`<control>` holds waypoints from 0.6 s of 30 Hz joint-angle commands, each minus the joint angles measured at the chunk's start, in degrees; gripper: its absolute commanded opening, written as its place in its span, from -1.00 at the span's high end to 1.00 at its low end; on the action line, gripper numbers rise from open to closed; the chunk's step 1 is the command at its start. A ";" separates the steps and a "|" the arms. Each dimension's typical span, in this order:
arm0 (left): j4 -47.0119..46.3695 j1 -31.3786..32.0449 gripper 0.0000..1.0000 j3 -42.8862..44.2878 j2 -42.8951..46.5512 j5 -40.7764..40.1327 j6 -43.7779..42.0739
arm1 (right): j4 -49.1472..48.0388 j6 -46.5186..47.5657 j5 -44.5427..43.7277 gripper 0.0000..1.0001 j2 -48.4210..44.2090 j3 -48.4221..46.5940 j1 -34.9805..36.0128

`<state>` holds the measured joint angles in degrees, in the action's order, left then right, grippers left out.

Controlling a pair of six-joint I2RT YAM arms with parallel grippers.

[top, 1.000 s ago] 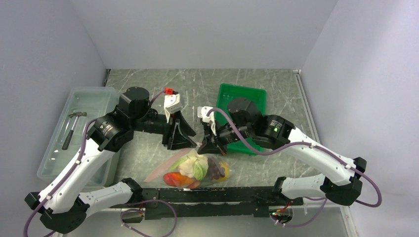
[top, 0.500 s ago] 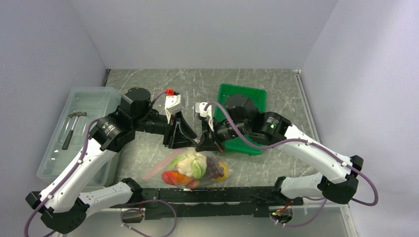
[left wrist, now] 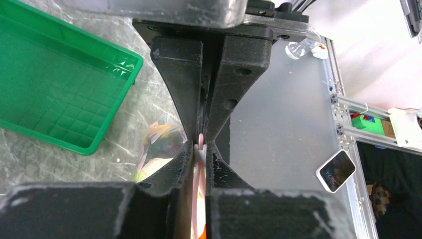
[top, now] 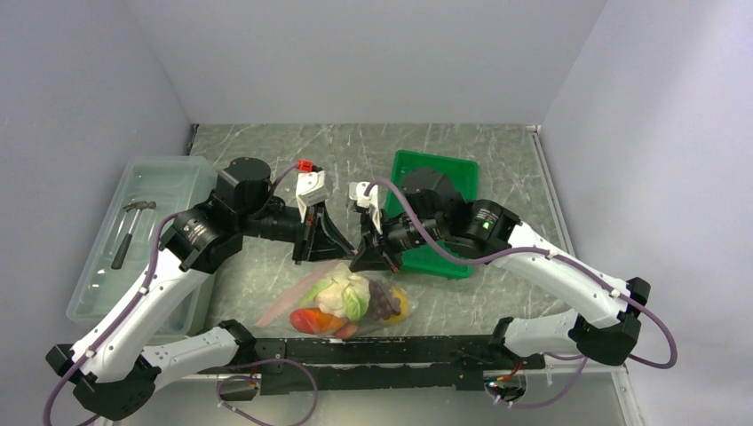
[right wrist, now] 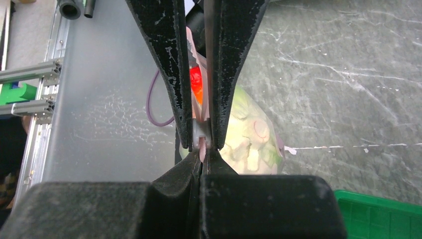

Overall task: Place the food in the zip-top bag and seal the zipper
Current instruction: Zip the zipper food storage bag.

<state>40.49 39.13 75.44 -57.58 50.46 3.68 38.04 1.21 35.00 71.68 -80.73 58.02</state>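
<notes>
The right gripper (top: 369, 260) is now brought closer to the left gripper (top: 308, 257), both clamped on the zipper (left wrist: 200, 141), with the zip-top bag (top: 286, 306) and the food (top: 342, 297) just below the fingertips, so sealing is judged underway.

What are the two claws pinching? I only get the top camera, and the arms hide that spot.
Observer: The left wrist camera shows the left gripper shut on the zipper. The pink strip runs straight through its grip.
Operator: Is the other claw holding it too?
Observer: Yes. In the right wrist camera, the right gripper pinches the same pink strip.
Operator: How close are the claws to each other?
Observer: Very close. In both wrist cameras they face each other tip to tip, with only a short bit of pink showing between them.
</notes>
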 commanded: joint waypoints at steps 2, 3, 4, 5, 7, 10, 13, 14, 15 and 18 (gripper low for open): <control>0.02 -0.17 0.92 -0.27 0.41 1.17 -1.10 | -6.40 -1.13 1.19 1.00 -1.41 -2.35 -0.61; 0.15 -0.14 0.97 -0.36 0.40 0.94 -1.17 | -6.51 -1.13 1.05 1.00 -1.58 -2.22 -0.70; 0.34 -0.11 1.00 -0.38 0.45 0.81 -1.34 | -6.69 -1.13 1.03 1.00 -1.79 -2.04 -0.83; 0.40 -0.16 1.00 -0.41 0.45 0.86 -1.32 | -6.87 -1.13 0.97 1.00 -1.99 -1.86 -0.95; 0.23 -0.11 1.00 -0.75 0.56 0.96 -1.33 | -7.13 -2.59 0.80 1.00 -2.29 -1.65 -1.26; 0.22 -0.18 1.00 -0.84 0.89 0.16 -1.26 | -7.84 -3.17 0.59 1.00 -2.93 -0.97 -1.71; 0.96 -0.17 1.00 -0.60 0.88 -0.43 -1.68 | -8.70 -3.48 1.21 1.00 -3.64 -0.25 -2.34; 1.11 -0.12 1.00 -0.56 0.89 -0.95 -1.78 | -8.64 -3.56 1.45 1.00 -3.77 -0.33 -2.50; 1.27 -0.11 1.00 -0.44 0.85 -1.30 -1.90 | -8.42 -3.65 1.72 1.00 -3.82 -0.50 -2.78; 1.97 -0.13 1.00 -0.21 0.72 -2.22 -2.48 | -7.95 -3.65 3.05 1.00 -4.11 -0.68 -3.27</control>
<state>40.07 39.05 75.18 -57.54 48.95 3.33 37.08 -1.30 35.46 71.07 -79.96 56.01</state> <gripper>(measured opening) 0.105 0.010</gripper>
